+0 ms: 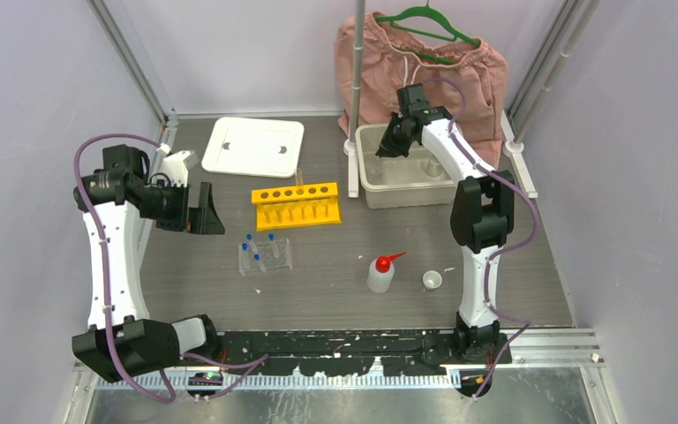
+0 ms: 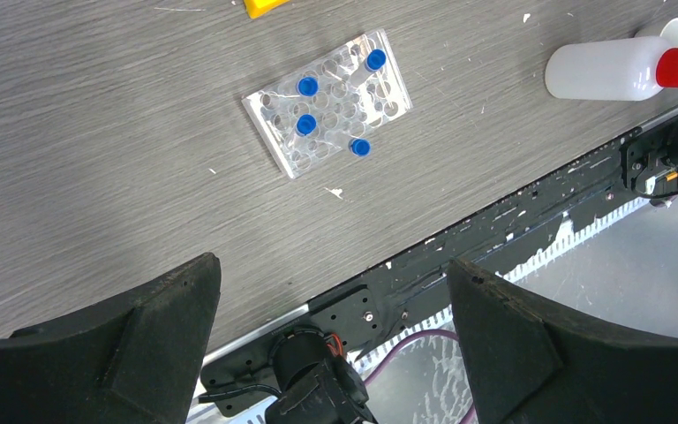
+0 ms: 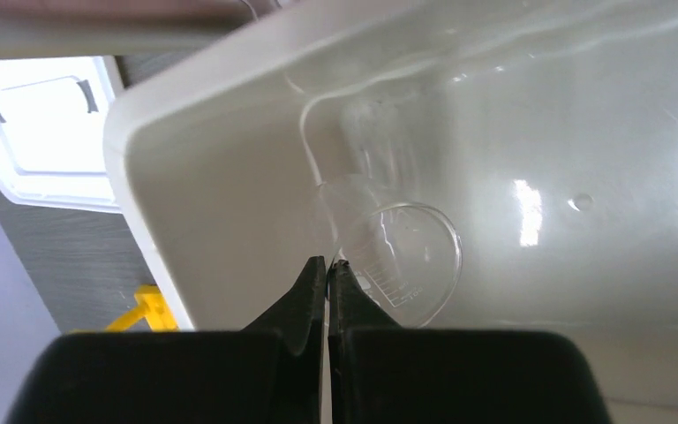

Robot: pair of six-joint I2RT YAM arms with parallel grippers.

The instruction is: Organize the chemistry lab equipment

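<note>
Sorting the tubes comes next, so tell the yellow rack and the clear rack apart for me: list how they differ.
Colour: the yellow rack is opaque yellow; the clear rack is see-through.
Holes: the yellow rack shows one row on top; the clear rack has a grid of several rows.
Load: four blue caps show at the clear rack, none on the yellow rack.
Both are hole racks standing on the table.

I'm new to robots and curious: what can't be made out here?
- Right wrist view: whether the shut right gripper pinches the rim of the beaker; see-through glass.
- Top view: part of the tub, hidden by the right arm.
- Left wrist view: nozzle tip of the squeeze bottle, cut by the right edge.
</note>
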